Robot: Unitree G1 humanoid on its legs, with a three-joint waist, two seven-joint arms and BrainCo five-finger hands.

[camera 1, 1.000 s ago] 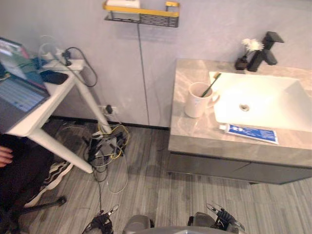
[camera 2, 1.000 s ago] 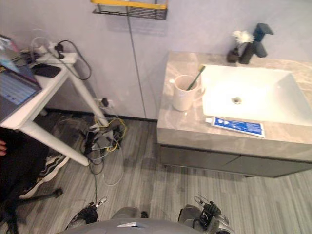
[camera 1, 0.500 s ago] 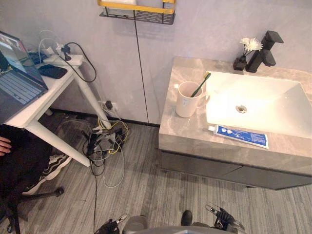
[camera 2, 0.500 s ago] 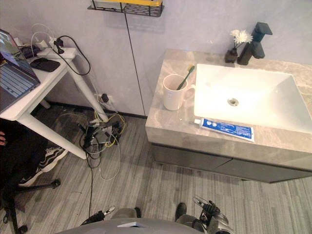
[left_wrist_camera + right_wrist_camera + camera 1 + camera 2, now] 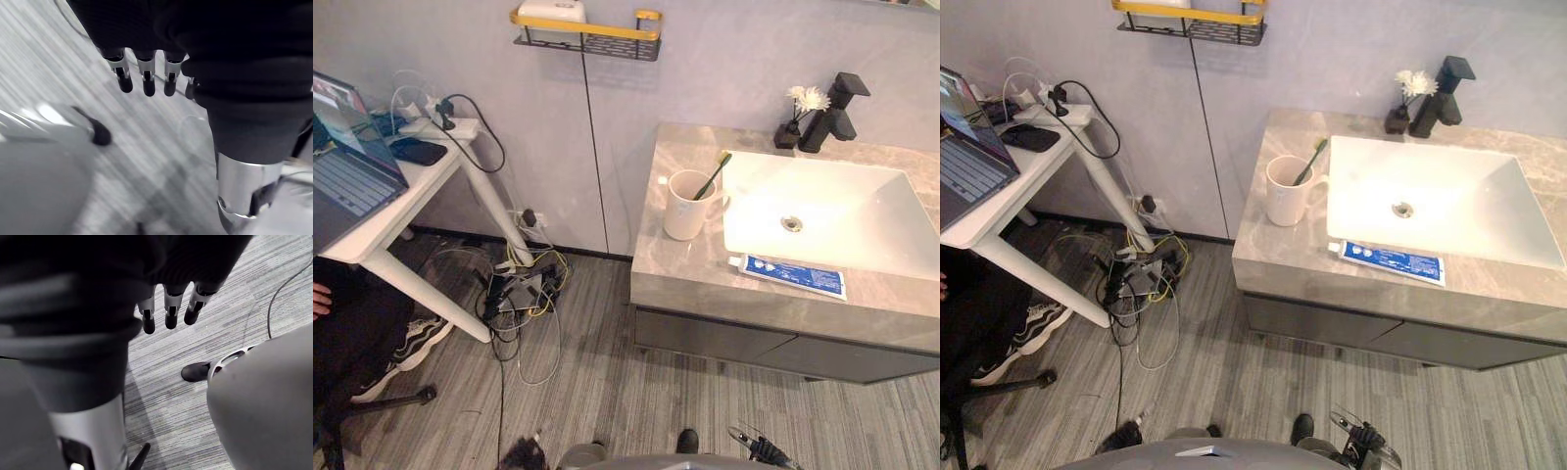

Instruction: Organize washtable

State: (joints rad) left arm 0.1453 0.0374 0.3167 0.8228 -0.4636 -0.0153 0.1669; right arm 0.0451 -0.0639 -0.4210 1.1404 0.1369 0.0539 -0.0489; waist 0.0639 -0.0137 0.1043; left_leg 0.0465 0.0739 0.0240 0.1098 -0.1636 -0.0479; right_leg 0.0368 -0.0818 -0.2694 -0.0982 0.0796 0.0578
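The left hand (image 5: 145, 81) is seen hanging low over the grey plank floor (image 5: 58, 73), well short of the sink (image 5: 822, 211), with its fingers straight and uncurled and nothing held. The right hand (image 5: 171, 313) is carried the same way, over the floor on the near side of the sink, fingers relaxed and nothing gripped.

Up on the washtable (image 5: 690, 279), a white mug (image 5: 685, 206) is found standing upright just left of the sink. A green toothbrush (image 5: 715, 174) is leaned inside it, its top tilted towards the sink. A blue and white toothpaste tube (image 5: 789, 275) is laid flat along the sink's near edge. Behind the sink a black tap (image 5: 832, 110) is mounted, and a small dark vase of white flowers (image 5: 795, 113) is set just beside it, at the sink's far left corner.
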